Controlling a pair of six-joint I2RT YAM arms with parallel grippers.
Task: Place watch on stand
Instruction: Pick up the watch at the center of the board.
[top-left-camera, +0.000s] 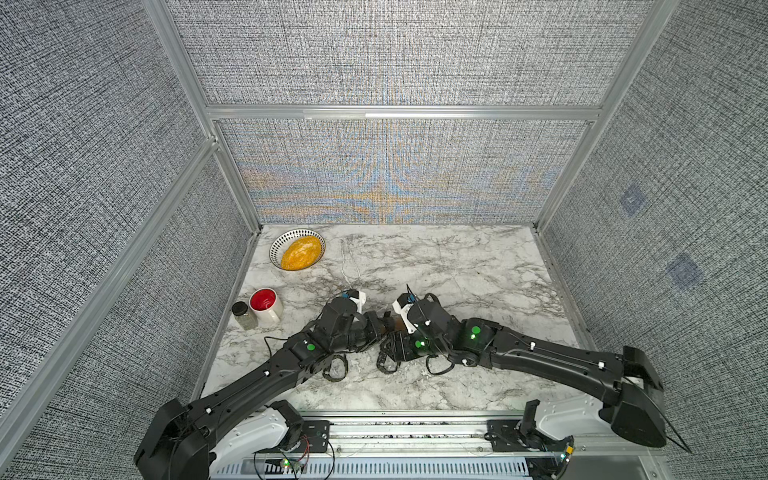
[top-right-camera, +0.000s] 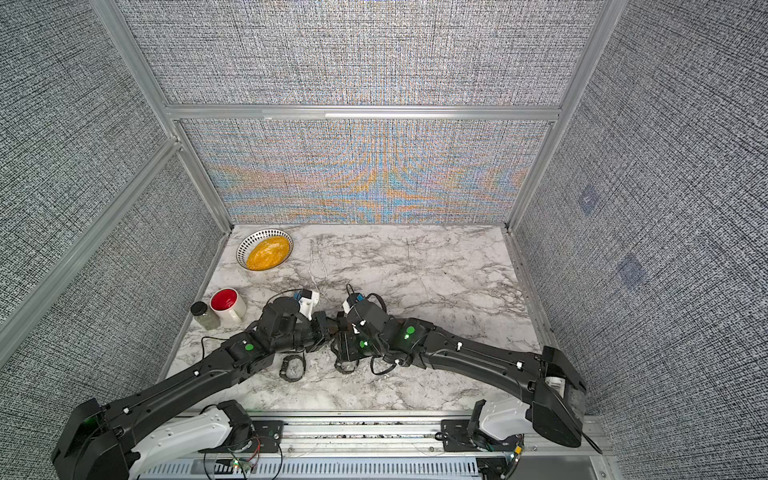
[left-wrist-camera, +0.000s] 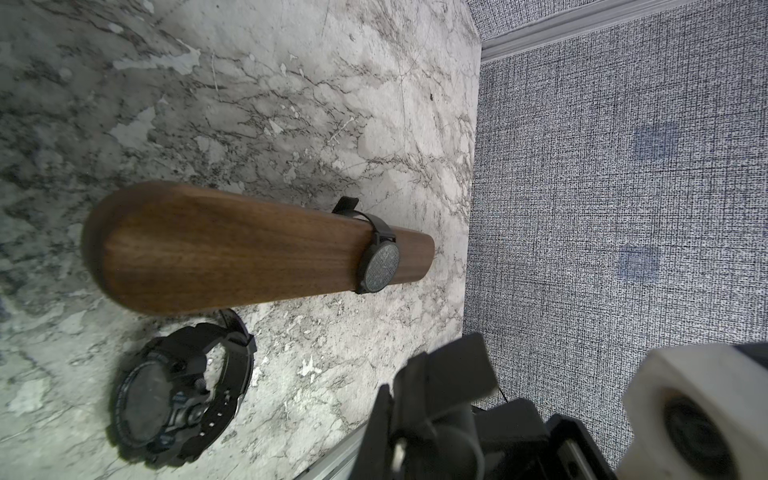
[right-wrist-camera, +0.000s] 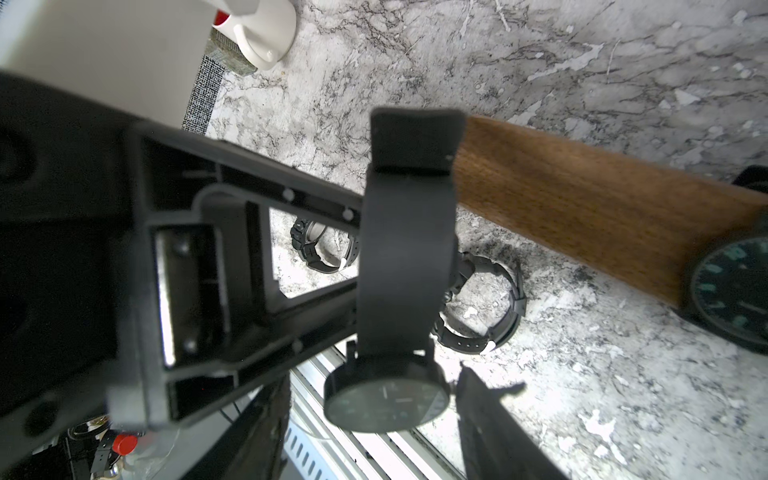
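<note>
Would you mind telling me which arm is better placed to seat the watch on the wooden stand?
Probably the right: the face of the watch sits between the fingers of the right gripper, by the end of the stand. The left gripper is shut.

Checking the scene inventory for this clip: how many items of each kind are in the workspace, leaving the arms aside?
Watches: 4
Stand: 1
Mug: 1
Jar: 1
Bowl: 1
Food item: 1
Total: 9
</note>
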